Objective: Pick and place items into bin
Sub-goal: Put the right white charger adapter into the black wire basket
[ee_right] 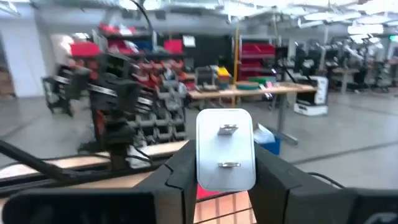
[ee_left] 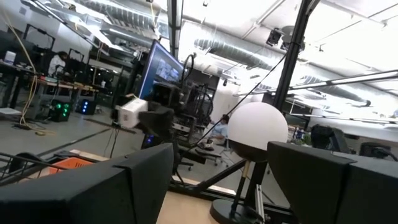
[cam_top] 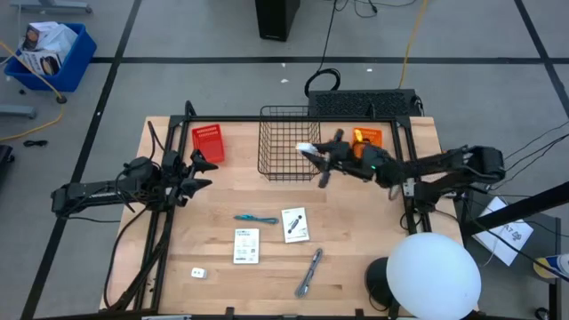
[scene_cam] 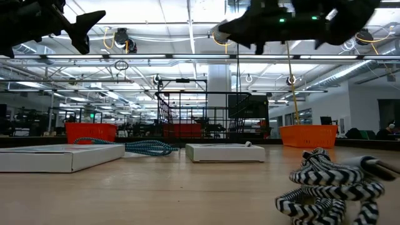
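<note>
My right gripper [cam_top: 315,154] is shut on a small white cube [cam_top: 306,148], a plug with two metal prongs, above the right half of the black wire basket [cam_top: 286,142]. My left gripper [cam_top: 201,172] hovers open near the table's left side, holding nothing. On the wood lie a short braided teal cable [cam_top: 255,219], two white printed packets [cam_top: 295,224] [cam_top: 246,245], a second tiny white cube [cam_top: 198,273] and a grey metallic stick [cam_top: 309,272]. In the low view the packets [scene_cam: 225,152] lie flat on the table. My right gripper [ee_right: 225,163] pinches the white cube [ee_right: 225,134] between its two fingers [ee_right: 181,169], one on each of two opposite side faces. The pronged face [ee_right: 227,148] looks back at the wrist camera. The fingers come roughly level from the table's right. The cube is lifted clear, over the basket.
A red bin [cam_top: 208,142] stands left of the wire basket and an orange bin [cam_top: 366,138] right of it. A white globe lamp [cam_top: 434,276] sits at the table's near right corner. A black-and-white striped cord [scene_cam: 331,187] lies close to the low camera.
</note>
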Motion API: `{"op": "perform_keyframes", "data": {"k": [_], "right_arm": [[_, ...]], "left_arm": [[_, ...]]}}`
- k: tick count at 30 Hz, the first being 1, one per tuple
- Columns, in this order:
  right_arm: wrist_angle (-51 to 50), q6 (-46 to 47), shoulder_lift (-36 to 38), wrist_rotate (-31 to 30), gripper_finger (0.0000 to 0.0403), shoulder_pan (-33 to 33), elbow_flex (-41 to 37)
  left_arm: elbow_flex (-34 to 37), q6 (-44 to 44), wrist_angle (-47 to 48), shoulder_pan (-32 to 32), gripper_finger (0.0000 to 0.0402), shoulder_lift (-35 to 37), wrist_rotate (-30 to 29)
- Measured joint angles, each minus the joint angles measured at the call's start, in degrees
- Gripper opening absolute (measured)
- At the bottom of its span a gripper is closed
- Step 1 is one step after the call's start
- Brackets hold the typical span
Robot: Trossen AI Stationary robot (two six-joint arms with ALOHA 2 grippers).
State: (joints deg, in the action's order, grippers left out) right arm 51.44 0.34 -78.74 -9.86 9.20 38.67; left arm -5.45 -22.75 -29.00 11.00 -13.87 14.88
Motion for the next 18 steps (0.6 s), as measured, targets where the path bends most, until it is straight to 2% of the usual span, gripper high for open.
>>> {"op": "perform_keyframes", "data": {"k": [8,13,18], "right_arm": [[-16.36,0.08,-6.57,5.45,0.0100,5.80,13.27],[-29.46,0.40,-9.09,5.96,0.0100,8.60,21.17],[-39.95,0.75,-11.62,10.06,0.0100,11.07,28.25]], "left_arm": [[0.00,-1.76,0.79,0.00,0.0267,-0.01,0.04],[0.00,-1.76,1.88,0.00,0.0267,-0.01,0.06],[0.00,-1.62,1.95,0.00,0.0267,-0.02,0.08]]}}
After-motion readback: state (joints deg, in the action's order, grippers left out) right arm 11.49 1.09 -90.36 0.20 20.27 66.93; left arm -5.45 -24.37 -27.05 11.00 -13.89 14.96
